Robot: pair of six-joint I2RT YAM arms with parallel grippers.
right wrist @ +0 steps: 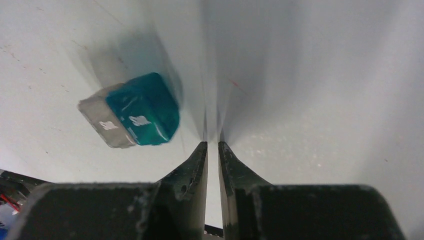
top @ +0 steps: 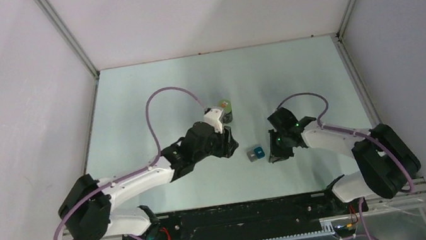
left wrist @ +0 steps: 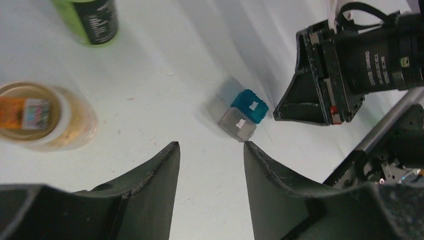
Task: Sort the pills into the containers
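A teal pill block (left wrist: 250,105) (top: 255,152) and a grey pill block (left wrist: 237,124) lie side by side on the table, between the two grippers. The dark bottle with a lime-green top (left wrist: 95,20) and the pale beige bottle with an orange top (left wrist: 35,117) stand behind my left gripper (left wrist: 210,145). That gripper is open and empty, with its fingertips well above and left of the grey block. My right gripper (right wrist: 212,143) is shut and empty, just right of the teal block (right wrist: 142,110). In the top view only the dark bottle (top: 225,109) shows.
My right gripper's black body (left wrist: 325,75) shows close behind the blocks in the left wrist view. The pale green table (top: 150,97) is enclosed by white walls on three sides. Both arms reach in toward the table's middle.
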